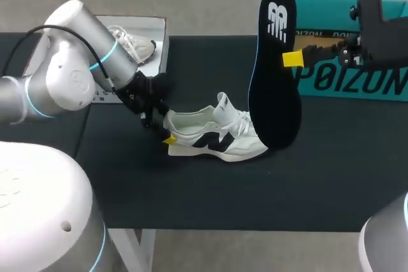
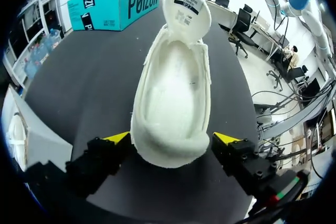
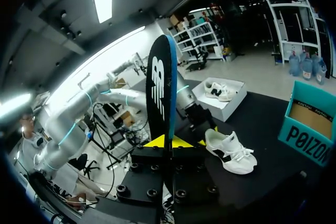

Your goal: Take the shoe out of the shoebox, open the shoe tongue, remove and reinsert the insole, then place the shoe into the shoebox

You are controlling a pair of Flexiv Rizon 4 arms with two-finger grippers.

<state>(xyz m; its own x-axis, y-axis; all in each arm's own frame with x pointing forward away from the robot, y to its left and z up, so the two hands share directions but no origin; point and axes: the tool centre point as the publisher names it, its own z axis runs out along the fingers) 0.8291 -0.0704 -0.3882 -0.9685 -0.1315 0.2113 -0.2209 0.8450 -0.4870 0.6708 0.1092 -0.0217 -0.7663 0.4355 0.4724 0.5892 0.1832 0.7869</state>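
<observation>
Shoe point(image 1: 217, 137), white with black side mark, tongue point(image 1: 223, 103) upright; black insole point(image 1: 274, 74) aloft.

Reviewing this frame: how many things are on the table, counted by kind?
Shoes: 2, the unboxed shoe and the boxed shoe in the white shoebox
Insoles: 1, the insole in the right claw
Boxes: 2, the white shoebox and the teal box
Total: 5
</observation>
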